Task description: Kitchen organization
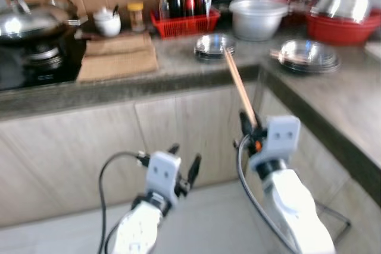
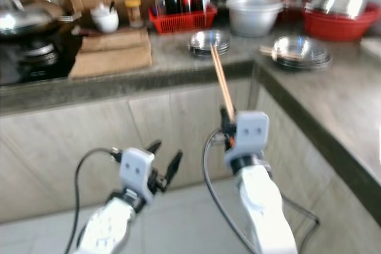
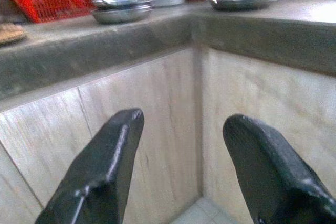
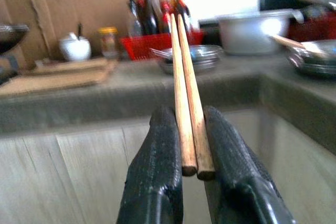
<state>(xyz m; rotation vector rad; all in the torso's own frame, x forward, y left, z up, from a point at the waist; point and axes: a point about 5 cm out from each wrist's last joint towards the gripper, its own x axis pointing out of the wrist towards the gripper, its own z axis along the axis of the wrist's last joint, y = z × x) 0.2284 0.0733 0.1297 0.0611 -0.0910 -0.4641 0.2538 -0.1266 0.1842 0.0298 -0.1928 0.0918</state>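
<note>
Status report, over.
Right end effector shut on chopsticks, short of counter. Left end effector open, empty. Nothing in the way.

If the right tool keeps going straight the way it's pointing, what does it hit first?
Probably the bottles in the red basket on the counter: the chopsticks held in the right tool aim at them, and their tips would arrive first. Depth is unclear; the stacked steel plates sit lower, in front.
</note>
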